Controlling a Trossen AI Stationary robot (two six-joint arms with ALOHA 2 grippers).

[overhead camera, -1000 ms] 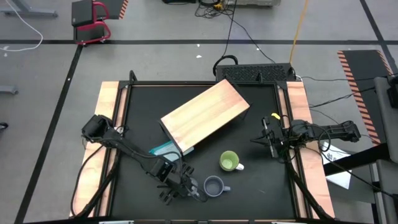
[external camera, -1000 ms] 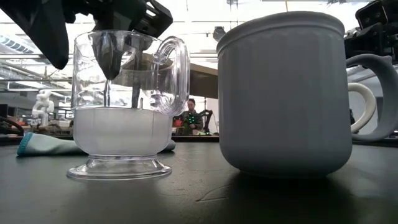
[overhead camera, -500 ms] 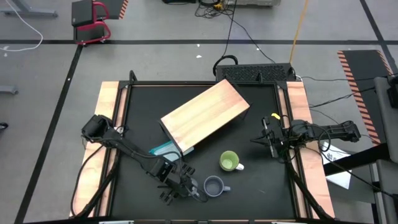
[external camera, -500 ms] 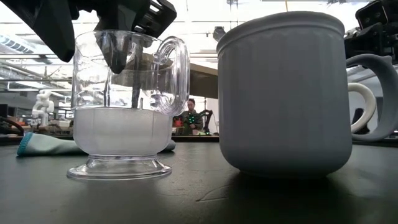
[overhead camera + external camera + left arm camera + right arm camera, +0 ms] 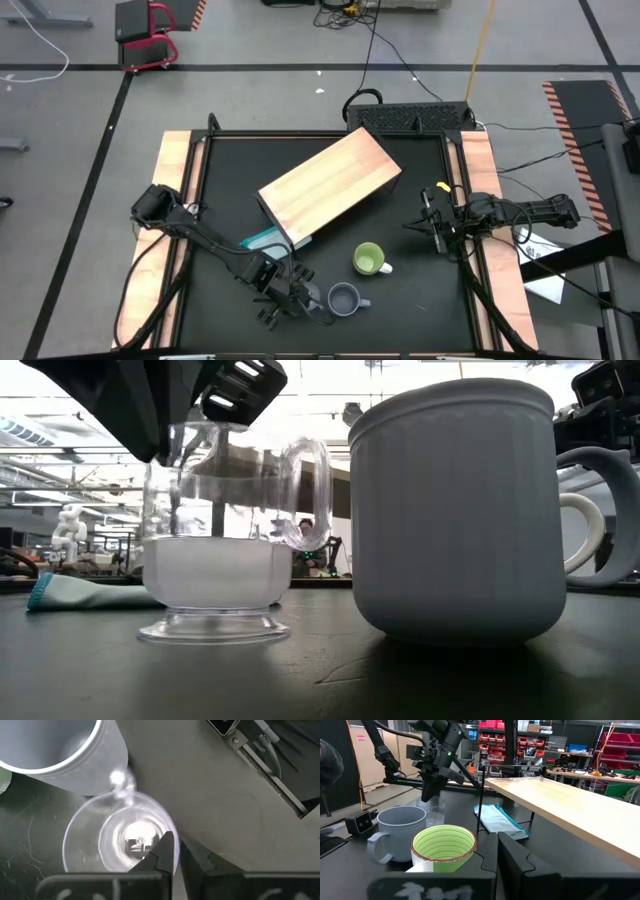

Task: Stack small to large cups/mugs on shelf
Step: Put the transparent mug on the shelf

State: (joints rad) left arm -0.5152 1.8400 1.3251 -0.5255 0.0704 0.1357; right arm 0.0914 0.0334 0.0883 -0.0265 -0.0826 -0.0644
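Step in hand: pickup of smallest vessel. Left hand (image 5: 170,865) at near edge of black tabletop (image 5: 400,300), one finger (image 5: 162,852) inside small clear glass cup (image 5: 120,837), other outside, pinching its wall. Cup base seems just off tabletop in low view, touching or just beside medium grey-blue handled mug (image 5: 345,298). Larger light-green handled mug (image 5: 368,260) near. Long light-wood shelf box (image 5: 330,185) farther back, angled.

Right hand (image 5: 428,222) waits at right edge; cannot tell finger state.

Next: lift clear of mug, carry to shelf top.
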